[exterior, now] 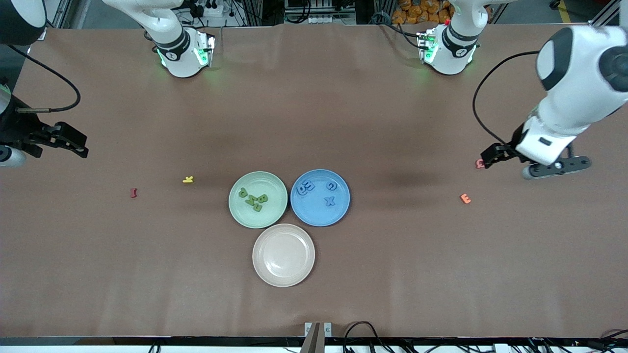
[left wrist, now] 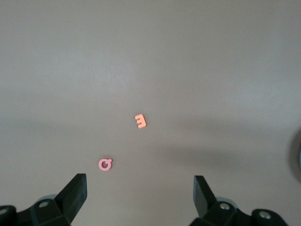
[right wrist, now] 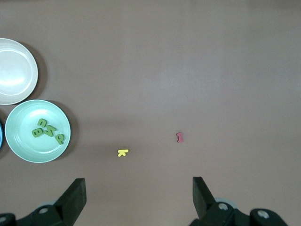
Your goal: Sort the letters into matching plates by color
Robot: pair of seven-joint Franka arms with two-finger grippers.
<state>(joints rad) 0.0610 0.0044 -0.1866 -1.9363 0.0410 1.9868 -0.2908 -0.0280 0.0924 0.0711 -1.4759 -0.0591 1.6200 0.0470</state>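
Several green letters (exterior: 253, 199) lie in the pale green plate (exterior: 245, 215), which the right wrist view shows too, the green plate (right wrist: 21, 147) holding its green letters (right wrist: 46, 132). Beside it, toward the left arm's end, the blue plate (exterior: 314, 214) holds several blue letters (exterior: 329, 201). My left gripper (exterior: 492, 156) hangs open and empty over the left arm's end of the table, above a pink letter; in its own view the left gripper (left wrist: 140, 182) holds nothing. My right gripper (exterior: 80, 142) is open and empty over the right arm's end, and the right gripper (right wrist: 139, 184) shows the same.
An empty beige plate (exterior: 283, 267) sits nearer the front camera than the two coloured plates. A yellow letter (exterior: 188, 179) and a red letter (exterior: 133, 192) lie toward the right arm's end. An orange letter (exterior: 465, 198) and a pink letter (exterior: 480, 163) lie toward the left arm's end.
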